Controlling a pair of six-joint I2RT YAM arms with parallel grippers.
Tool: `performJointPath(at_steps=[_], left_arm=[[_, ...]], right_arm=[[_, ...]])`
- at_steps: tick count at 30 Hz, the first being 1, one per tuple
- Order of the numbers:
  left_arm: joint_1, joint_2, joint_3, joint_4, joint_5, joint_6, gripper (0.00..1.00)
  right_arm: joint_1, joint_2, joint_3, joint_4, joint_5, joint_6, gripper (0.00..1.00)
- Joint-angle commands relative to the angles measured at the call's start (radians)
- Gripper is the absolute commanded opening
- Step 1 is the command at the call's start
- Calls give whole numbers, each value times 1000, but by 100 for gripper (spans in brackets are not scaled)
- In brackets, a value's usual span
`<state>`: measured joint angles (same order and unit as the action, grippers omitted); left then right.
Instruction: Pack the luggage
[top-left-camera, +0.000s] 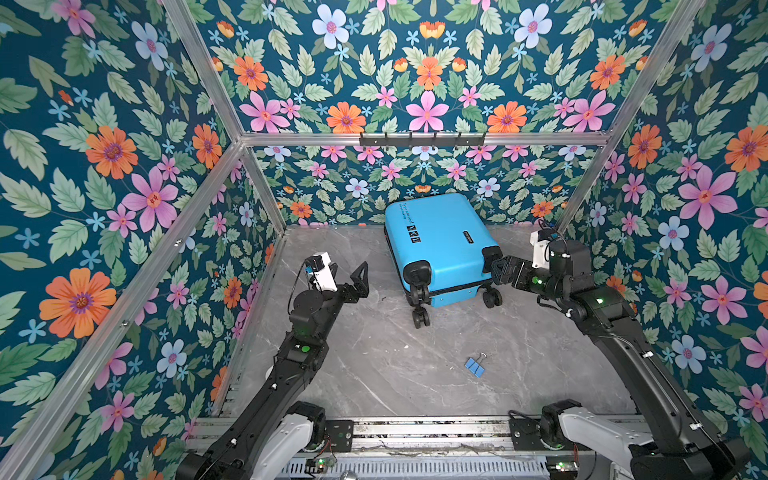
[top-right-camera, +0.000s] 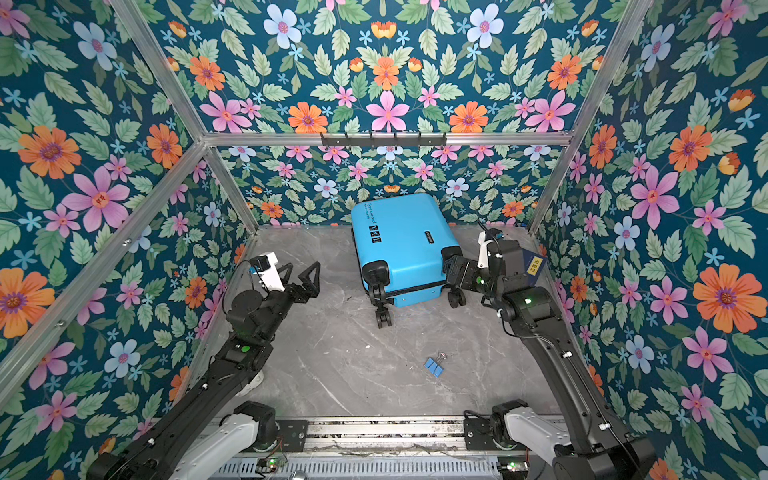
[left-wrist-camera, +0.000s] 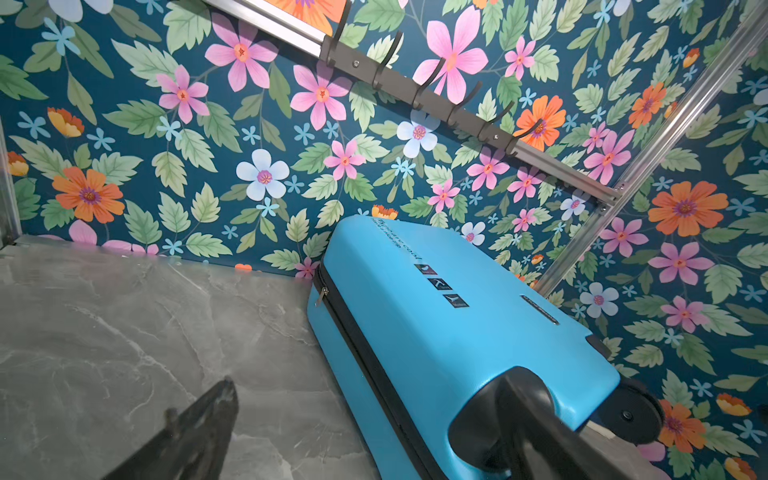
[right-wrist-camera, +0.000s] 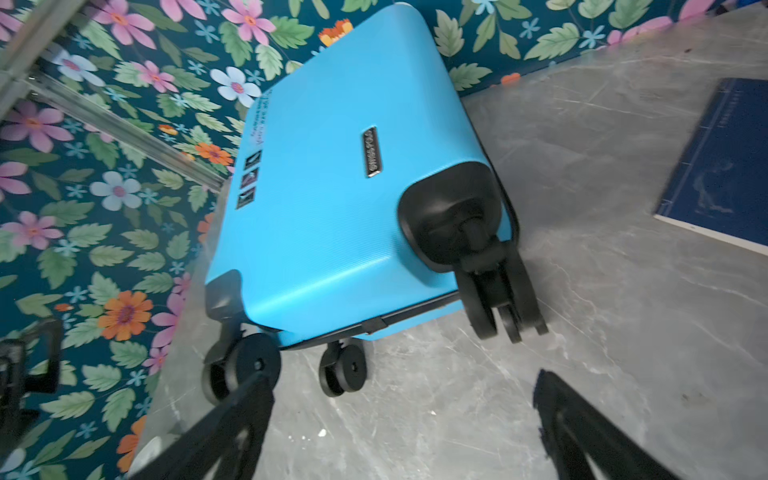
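- Currently, in both top views: the luggage (top-left-camera: 436, 237) lies flat on its broad side at the rear of the table (top-left-camera: 374, 395). Its wheel end faces the arms and its far end is close to the back wall (top-left-camera: 415, 178). The shell halves are together and no lining shows.
- Both top views, arms: the left gripper (top-left-camera: 349, 282) hangs to the left of the luggage, apart from it, with its jaws spread and nothing in them. The right gripper (top-left-camera: 503, 270) sits just beside the right wheel corner, also spread and empty. Whether it touches the luggage cannot be told.
- Top views, loose items: a blue binder clip (top-left-camera: 475, 365) lies on the table in front, well apart from the luggage. In a top view the dark-blue book (top-right-camera: 532, 268) shows partly behind the right arm, outside the luggage.
- Left wrist: the zipper band (left-wrist-camera: 365, 357) runs closed along the visible seam, with its pull (left-wrist-camera: 321, 296) hanging at the side. One finger (left-wrist-camera: 199, 432) is over bare table.
- Right wrist: the wheels (right-wrist-camera: 345, 370) are nearest the camera. The jaws stand wide over bare table with nothing between them. The book (right-wrist-camera: 723, 174) lies flat on the table beside the luggage.
- Judgement: the contents are hidden, so what is already packed cannot be told. If the book and the binder clip are meant to go in, those steps are not yet done. The luggage would need unzipping and opening, then loading, then closing.
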<state>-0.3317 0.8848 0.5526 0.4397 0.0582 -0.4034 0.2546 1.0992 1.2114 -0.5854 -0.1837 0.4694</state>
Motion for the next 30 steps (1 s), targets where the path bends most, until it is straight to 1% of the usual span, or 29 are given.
performJointPath(at_steps=[1,2,5,7,9,10,12,14,16,19,22,24,26,30], left_arm=[[1,27,47,-51,-16,-43,100],[0,39,69,-93,-15,-42,100],[1,68,66,-107,7,-73,97],[0,80,24,-78,52,-92,93],[-1,92,-59,-7,134,-80,88],[0,98,-110,37,153,-92,85],[-1,108,-220,139,143,-142,83],[-1,113,-301,199,126,-176,82],[-3,111,-346,221,112,-196,81],[-2,94,-371,207,105,-198,81],[-3,69,-378,183,96,-187,81],[-2,60,-384,176,92,-180,81],[-2,55,-383,164,90,-177,81],[-4,60,-390,162,97,-177,81]], right_arm=[[28,36,26,11,-167,40,99],[64,53,45,-11,-134,55,99],[215,136,129,-90,-27,69,79],[315,215,196,-152,29,74,74],[404,295,262,-216,88,77,73],[445,334,293,-243,113,79,74],[509,405,341,-288,164,89,78],[560,468,378,-303,188,99,82],[592,527,416,-320,215,104,84],[619,627,479,-358,265,114,84],[625,690,524,-360,272,120,84],[627,730,557,-373,288,124,82],[627,766,587,-389,315,129,78],[627,813,628,-397,347,126,74]])
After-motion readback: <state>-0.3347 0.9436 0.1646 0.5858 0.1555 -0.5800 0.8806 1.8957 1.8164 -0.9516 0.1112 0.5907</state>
